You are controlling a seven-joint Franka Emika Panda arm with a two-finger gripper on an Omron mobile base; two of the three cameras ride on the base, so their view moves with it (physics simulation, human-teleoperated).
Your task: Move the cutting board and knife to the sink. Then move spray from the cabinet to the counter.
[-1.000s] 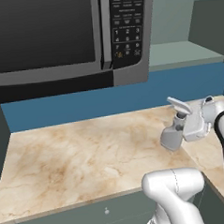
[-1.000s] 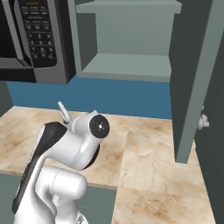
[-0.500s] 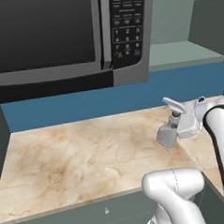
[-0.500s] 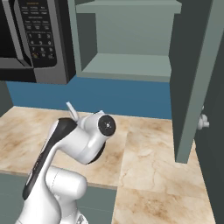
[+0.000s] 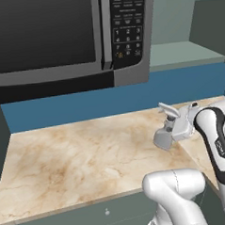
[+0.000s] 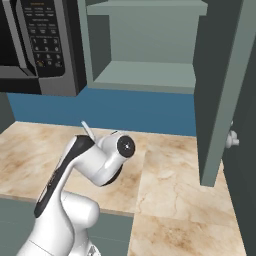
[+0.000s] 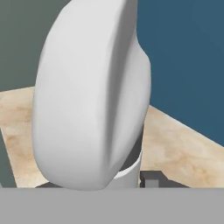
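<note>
The grey spray (image 5: 164,135) hangs tilted just over the right part of the beige counter (image 5: 74,157), its trigger nozzle (image 5: 166,109) pointing up and left. My gripper (image 5: 180,127) is shut on its body from the right. In the right base view the nozzle tip (image 6: 87,128) sticks up behind my arm, above the counter (image 6: 170,175). The hand view is close on the pale spray head (image 7: 92,96), with one dark fingertip (image 7: 151,179) beside it. The cutting board, knife and sink are out of view.
A black microwave (image 5: 58,37) hangs over the left of the counter. Right of it is the open cabinet, its shelf (image 6: 145,75) bare, its door (image 6: 215,100) swung out at the right. A blue wall (image 5: 85,102) backs the counter.
The hand with the spray has drifted a little left and down toward the counter, and the arm's elbow has swung right and up.
</note>
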